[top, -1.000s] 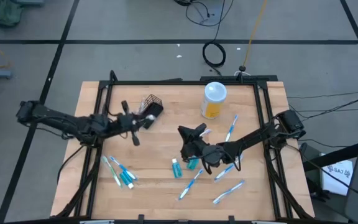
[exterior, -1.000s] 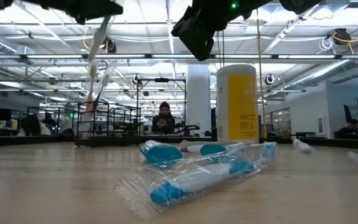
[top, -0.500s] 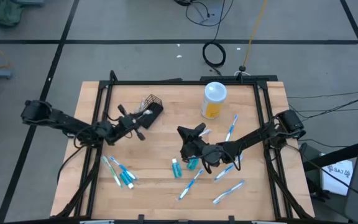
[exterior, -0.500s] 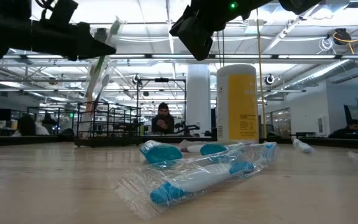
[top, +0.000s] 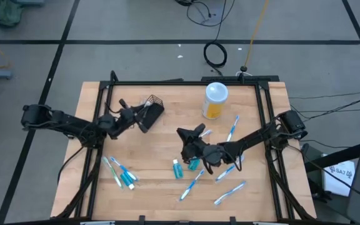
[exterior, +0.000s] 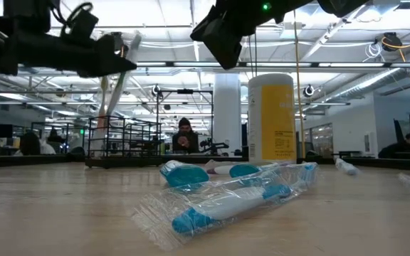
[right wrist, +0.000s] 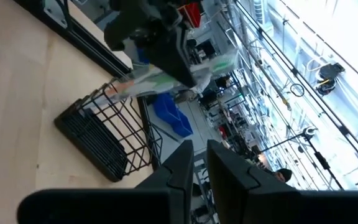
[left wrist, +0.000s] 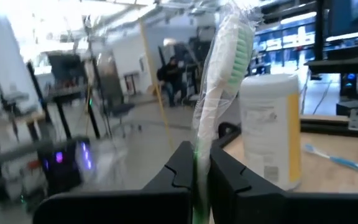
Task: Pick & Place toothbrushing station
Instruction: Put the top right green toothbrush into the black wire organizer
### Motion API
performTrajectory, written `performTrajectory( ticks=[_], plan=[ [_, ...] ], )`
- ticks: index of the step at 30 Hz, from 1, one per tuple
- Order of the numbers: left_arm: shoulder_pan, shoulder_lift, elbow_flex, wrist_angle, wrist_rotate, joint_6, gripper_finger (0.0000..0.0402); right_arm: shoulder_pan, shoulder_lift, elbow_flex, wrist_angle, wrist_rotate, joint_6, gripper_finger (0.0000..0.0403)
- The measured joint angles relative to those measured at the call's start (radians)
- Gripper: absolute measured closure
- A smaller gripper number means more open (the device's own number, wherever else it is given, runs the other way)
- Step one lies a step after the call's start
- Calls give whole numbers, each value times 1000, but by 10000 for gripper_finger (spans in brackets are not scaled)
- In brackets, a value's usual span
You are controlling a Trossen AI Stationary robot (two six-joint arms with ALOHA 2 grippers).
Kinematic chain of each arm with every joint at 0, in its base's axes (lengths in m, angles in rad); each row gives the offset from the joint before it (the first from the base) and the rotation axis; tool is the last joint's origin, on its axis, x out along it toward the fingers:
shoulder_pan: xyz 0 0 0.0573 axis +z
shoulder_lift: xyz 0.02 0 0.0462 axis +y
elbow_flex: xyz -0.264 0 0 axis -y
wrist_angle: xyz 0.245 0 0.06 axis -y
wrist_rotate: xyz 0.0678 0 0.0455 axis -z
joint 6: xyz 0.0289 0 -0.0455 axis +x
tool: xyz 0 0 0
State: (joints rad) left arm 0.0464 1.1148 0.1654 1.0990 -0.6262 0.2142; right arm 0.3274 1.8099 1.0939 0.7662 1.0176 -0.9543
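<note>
My left gripper (left wrist: 199, 152) is shut on a plastic-wrapped toothbrush (left wrist: 225, 56) right beside the black wire basket (top: 155, 105), which stands on the table's far left. In the right wrist view the brush's lower end (right wrist: 120, 89) is at the basket's top rim (right wrist: 104, 109). My right gripper (top: 185, 133) hovers mid-table, shut, with nothing showing between its fingers. Several blue-and-white toothbrushes (top: 232, 129) and two teal tubes (top: 177, 169) lie on the wood around it. My left gripper pinches the wrapped toothbrush on its handle (left wrist: 197, 163), below the bristle head, between its two fingers. The fingers (exterior: 116, 60) come about level from the table's left and lie across the brush. The brush stands near upright, head up, clear of the table.
A yellow-and-white canister (top: 215, 100) stands at the far middle. More toothbrushes and tubes lie at the near left (top: 120, 173) and near right (top: 230, 192). A wrapped toothbrush (exterior: 226, 203) lies close before the low camera. A black frame borders the table (top: 167, 82).
My left gripper has come down with the toothbrush and swung toward the basket, tipping its fingers up to about level; the brush has stayed near upright. My right arm has kept still.
</note>
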Motion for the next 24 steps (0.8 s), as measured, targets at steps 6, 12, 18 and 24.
performTrajectory(
  ticks=[6,12,18,24],
  plan=[
    [17,31,2,-25,-4,-91,385,-1,0,0,0,0,0,367],
    [0,21,-1,-12,-4,-112,377,-1,0,0,0,1,11,367],
    [-22,-6,3,91,1,-85,388,-1,0,0,0,1,8,367],
    [-18,-8,2,57,-3,-103,380,-1,0,0,0,1,8,367]
  ],
)
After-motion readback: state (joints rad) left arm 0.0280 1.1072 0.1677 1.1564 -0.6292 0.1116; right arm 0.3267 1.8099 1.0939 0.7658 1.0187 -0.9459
